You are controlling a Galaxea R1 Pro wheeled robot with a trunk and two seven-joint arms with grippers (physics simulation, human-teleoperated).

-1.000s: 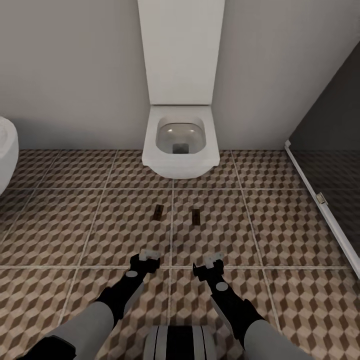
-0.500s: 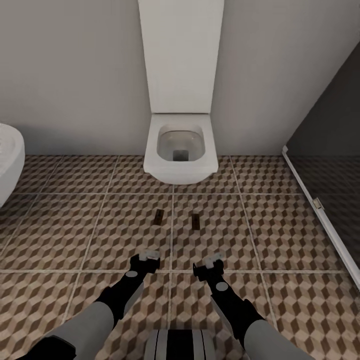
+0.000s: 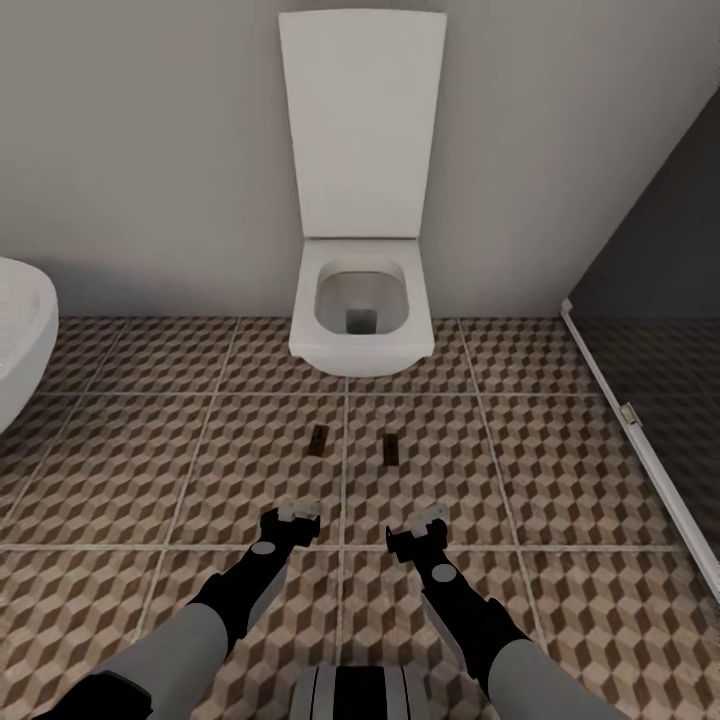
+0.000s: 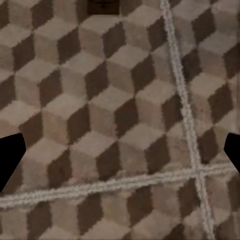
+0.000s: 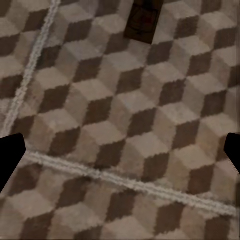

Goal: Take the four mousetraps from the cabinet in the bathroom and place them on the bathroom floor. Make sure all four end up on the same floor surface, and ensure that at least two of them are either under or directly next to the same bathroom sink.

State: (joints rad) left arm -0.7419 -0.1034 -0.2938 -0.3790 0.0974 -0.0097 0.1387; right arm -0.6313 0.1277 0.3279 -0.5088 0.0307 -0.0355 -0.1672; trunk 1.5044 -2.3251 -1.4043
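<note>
**Two mousetraps on the tiled floor before the toilet**

Two mousetraps lay flat on the bathroom floor, one on each side of a pale grout line. The left mousetrap and the right mousetrap were small dark brown rectangular plates; any wire parts were too small to make out in the head view. Each had its long axis running from 6 to 12 o'clock, toward the toilet, and they lay near each other but apart. In the left wrist view a dark brown plate was cut by the frame edge; in the right wrist view another showed a faint reddish mark at its middle.

The floor tiles carried a brown, beige and white cube pattern.

The left gripper hung at 6 o'clock of the left mousetrap, well clear of it, fingers spread and holding nothing. The right gripper hung at about 5 o'clock of the right mousetrap, likewise released and empty.

The toilet bowl stood open at 12 o'clock, lid up against the grey wall; what sat in the bowl could not be told. A white rounded fixture showed at 9 o'clock, and a dark panel at 3 o'clock.
</note>
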